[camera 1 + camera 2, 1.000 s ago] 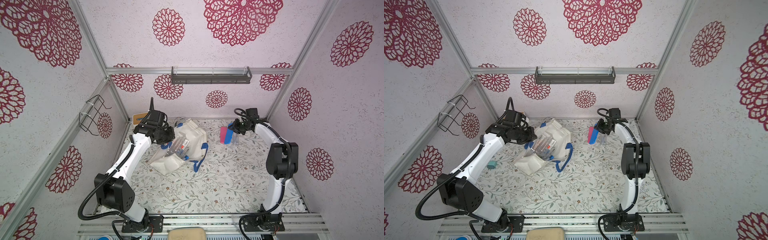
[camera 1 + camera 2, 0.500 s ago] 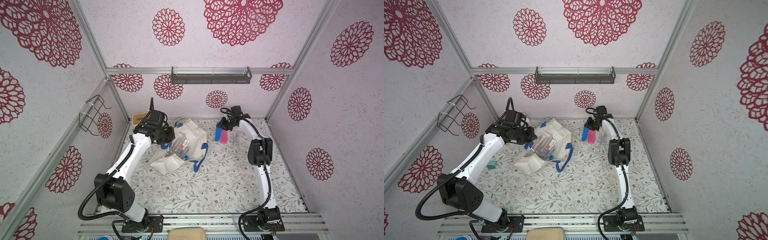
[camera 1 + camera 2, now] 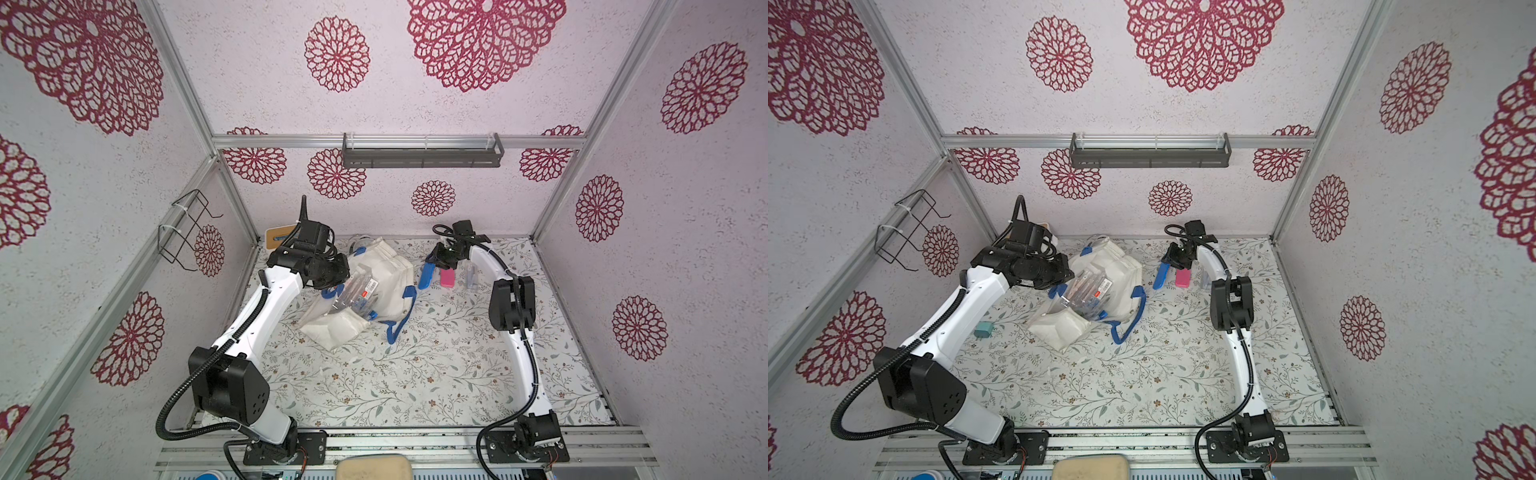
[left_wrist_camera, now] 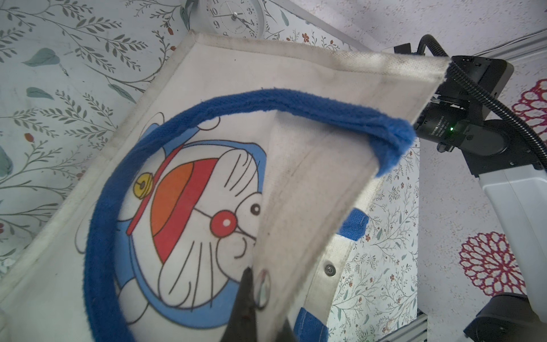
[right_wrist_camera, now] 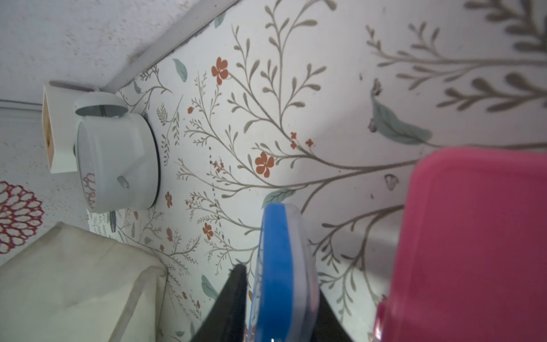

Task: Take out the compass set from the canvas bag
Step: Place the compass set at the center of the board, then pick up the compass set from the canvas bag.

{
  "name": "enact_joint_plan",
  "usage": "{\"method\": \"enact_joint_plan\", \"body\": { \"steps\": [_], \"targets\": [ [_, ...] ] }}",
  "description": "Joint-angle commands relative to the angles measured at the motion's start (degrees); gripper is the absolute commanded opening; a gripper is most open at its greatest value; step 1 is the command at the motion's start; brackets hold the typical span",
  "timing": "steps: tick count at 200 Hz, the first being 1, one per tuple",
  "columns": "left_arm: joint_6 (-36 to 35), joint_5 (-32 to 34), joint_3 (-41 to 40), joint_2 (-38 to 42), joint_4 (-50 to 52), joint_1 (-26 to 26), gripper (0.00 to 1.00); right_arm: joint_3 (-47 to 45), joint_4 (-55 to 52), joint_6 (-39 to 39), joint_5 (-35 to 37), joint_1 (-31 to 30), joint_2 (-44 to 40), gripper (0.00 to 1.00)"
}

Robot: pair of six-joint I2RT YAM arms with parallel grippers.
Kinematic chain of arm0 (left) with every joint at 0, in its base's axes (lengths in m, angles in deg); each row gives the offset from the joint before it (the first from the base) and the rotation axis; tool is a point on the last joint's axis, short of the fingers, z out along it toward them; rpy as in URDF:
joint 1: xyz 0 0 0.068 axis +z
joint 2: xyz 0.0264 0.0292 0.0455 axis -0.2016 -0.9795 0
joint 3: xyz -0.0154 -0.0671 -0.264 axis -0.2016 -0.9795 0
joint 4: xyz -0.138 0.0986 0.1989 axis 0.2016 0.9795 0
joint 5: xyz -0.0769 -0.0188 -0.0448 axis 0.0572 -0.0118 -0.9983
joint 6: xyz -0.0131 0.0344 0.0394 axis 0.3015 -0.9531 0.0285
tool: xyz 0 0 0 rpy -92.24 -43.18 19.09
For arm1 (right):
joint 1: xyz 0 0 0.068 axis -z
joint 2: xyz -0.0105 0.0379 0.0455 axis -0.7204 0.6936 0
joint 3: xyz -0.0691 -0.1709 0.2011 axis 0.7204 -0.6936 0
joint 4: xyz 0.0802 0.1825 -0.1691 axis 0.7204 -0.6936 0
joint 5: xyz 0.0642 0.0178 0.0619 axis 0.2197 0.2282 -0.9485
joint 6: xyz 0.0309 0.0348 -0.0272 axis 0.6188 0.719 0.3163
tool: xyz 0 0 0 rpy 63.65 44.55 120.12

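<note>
**Floral tabletop booth: bag rim pinched, clear case waiting in the mouth**

Floral-print tabletop (image 3: 415, 374), red-rosette walls all round. The left claw (image 4: 260, 296) is fully closed, pinching a rim flap of the off-white boxy canvas bag (image 3: 392, 266) beside a metal snap. The bag lies tipped over with its mouth opening just past that claw's tips.

The right claw (image 5: 281, 281) is well apart from the bag, jaws partly spread astride a flat blue plastic case (image 5: 275, 251) standing on edge. A gap shows at one finger, so nothing is clamped. A pink plastic case (image 5: 473, 237) sits just beside this claw, on the side away from the bag.

A clear flat plastic case with a red label (image 3: 358, 291), most likely the compass set, lies slanted in the bag mouth, partly out, just beside the left claw. Its contents are unreadable, just bluish bits.

Step, judged:
- the right claw backs off the blue case without tipping it onto the pink one
- it crosses to the mouth and pinches the clear case's exposed end across the thin faces
- it draws the case out lengthwise while the left claw holds the rim

The plastic is slick, so grip deep. Mind the blue strap handle (image 3: 399, 328) looped near the mouth.

Bag look: grubby, soft and slumped, with blue trim tabs and a cartoon print (image 4: 192, 207) on one side.
</note>
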Motion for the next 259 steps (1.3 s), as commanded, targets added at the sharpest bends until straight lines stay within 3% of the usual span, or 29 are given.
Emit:
{"method": "enact_joint_plan", "body": {
  "steps": [1, 22, 48, 106, 152, 178, 220, 259],
  "targets": [
    [0.3, -0.1, -0.1, 0.2, 1.4, 0.4, 0.00, 2.3, 3.0, 1.5, 0.1, 0.2, -0.9, 0.48],
    [0.3, 0.2, 0.2, 0.4, 1.4, 0.4, 0.00, 2.4, 3.9, 2.5, 1.6, 0.2, -2.5, 0.57],
    [0.2, 0.8, -0.1, 1.0, 1.3, 0.4, 0.00, 2.4, 3.8, 3.8, 4.0, 0.5, -5.1, 0.58],
    [0.7, 1.5, 0.0, 1.8, 0.6, 0.4, 0.00, 2.2, 1.7, 8.9, 7.6, 0.1, -14.0, 0.51],
    [0.7, 2.4, -1.0, 3.1, -0.2, 0.4, 0.00, -1.3, -0.7, 11.5, 9.0, -5.0, -21.9, 0.49],
    [1.1, 2.7, -1.7, 4.1, -1.0, 0.4, 0.00, -9.2, 0.5, 14.1, 10.1, -9.5, -27.9, 0.46],
    [1.3, 2.7, -2.4, 5.3, -1.6, 0.2, 0.00, -31.2, 12.6, 22.9, 11.0, -16.9, -41.2, 0.41],
    [1.8, 3.5, -4.9, 7.5, -2.9, 0.1, 0.00, -42.2, 17.6, 28.1, 13.3, -24.1, -49.0, 0.37]
  ]
}}
